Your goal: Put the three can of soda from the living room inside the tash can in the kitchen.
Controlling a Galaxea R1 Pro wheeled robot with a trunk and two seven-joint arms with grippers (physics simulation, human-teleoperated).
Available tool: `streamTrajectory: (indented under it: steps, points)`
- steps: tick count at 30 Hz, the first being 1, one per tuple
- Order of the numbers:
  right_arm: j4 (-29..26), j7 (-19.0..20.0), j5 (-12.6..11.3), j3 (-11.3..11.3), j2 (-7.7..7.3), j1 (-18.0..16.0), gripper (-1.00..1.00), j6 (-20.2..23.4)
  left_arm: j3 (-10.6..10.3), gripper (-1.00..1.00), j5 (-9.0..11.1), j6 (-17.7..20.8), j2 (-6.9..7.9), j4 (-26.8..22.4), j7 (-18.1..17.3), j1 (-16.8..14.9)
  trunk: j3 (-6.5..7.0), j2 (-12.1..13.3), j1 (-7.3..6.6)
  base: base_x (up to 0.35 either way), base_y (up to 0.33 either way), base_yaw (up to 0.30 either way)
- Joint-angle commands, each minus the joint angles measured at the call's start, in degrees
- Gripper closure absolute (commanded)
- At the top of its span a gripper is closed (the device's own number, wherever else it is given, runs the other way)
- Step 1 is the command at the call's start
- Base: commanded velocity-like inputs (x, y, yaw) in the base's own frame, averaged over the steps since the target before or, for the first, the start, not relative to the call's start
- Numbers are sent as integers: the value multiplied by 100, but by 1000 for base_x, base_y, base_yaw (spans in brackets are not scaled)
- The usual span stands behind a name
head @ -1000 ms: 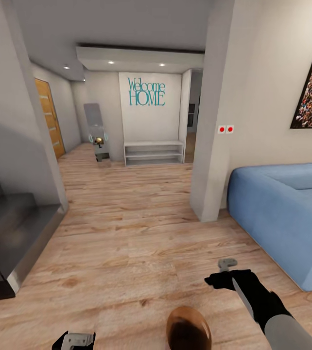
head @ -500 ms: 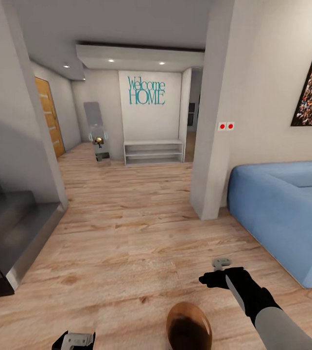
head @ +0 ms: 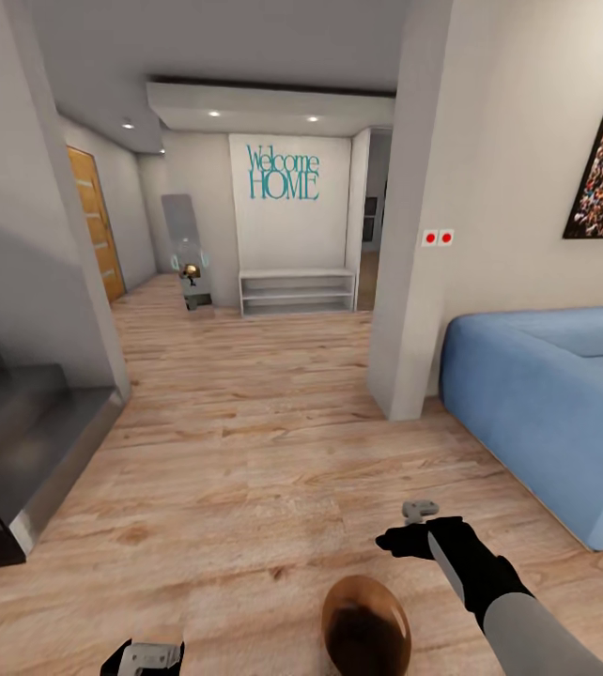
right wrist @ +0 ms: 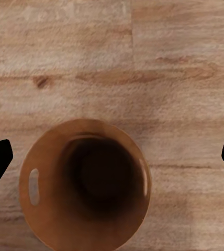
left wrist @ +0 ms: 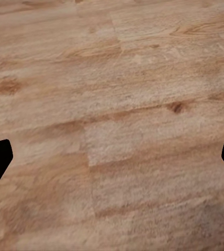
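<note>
Brown inside and round, the bin [head: 365, 627] stands on the wood floor [head: 245, 451] just beside the right claw [head: 421, 513], nearer the robot; the right wrist view looks straight down into it [right wrist: 86, 185]. Both claws are spread wide and hold nothing. The left claw [head: 146, 655] hangs over bare planks. A blue sofa [head: 546, 394] lies beyond the right claw.
</note>
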Motion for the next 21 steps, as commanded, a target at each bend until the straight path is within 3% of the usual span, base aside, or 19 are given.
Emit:
streamTrajectory:
  steps: [1,16,21]
  points:
    - [0,0,1,-2,8,0,-100,0,0,-100,4,0,0,0,0,0,-18,-42,23,0,0,0]
    - [-1,-7,0,-64,32,-1,-100,-6,0,-100,-1,1,0,0,4,0,-288,-643,352,0,0,0]
    - [9,-9,6,-265,30,-1,-100,1,0,-100,-3,1,0,0,6,0,-377,-844,462,0,0,0]
